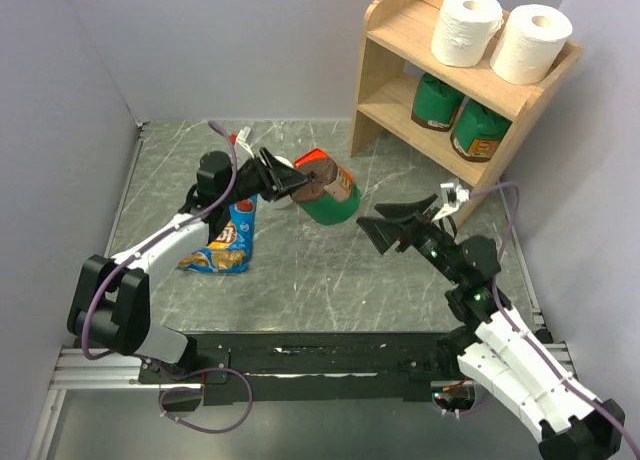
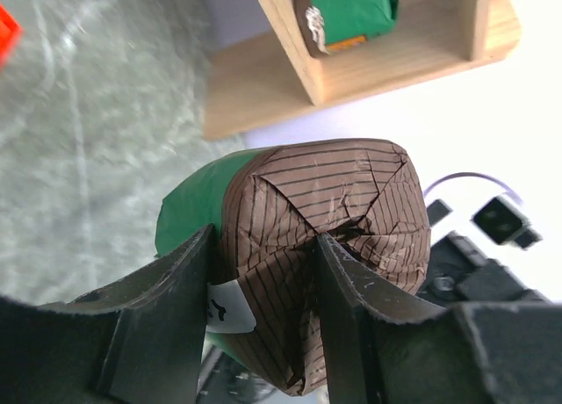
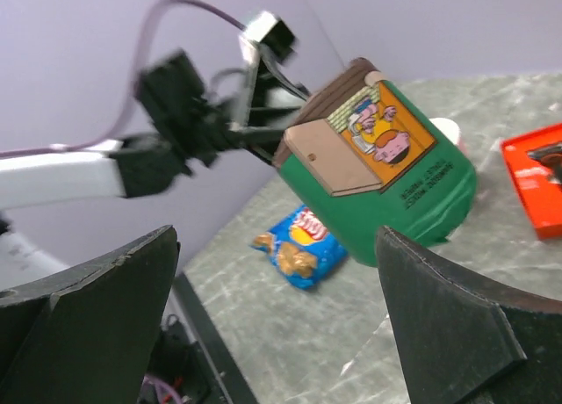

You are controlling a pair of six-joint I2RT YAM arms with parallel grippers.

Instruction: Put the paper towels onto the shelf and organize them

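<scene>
Over mid-table, left gripper [image 2: 265, 246] pinches the canister [image 1: 330, 195] by its brown folded top; right gripper [image 3: 277, 237] gapes beside it. Two towels [image 1: 466, 27] stand atop the shelf [image 1: 400, 25]; a white object seems half-hidden behind the canister. Grip firmly and set the canister aside first.

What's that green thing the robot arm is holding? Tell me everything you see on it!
The green pack looks soft-sided. Its brown, thin-striped, paper-like top is folded to a crumpled centre. One side carries an orange cartoon picture beside a tan flap. It is tilted, with its brown end toward the left pincer, which is shut on that end. Its lower end hangs clear of the table.
</scene>
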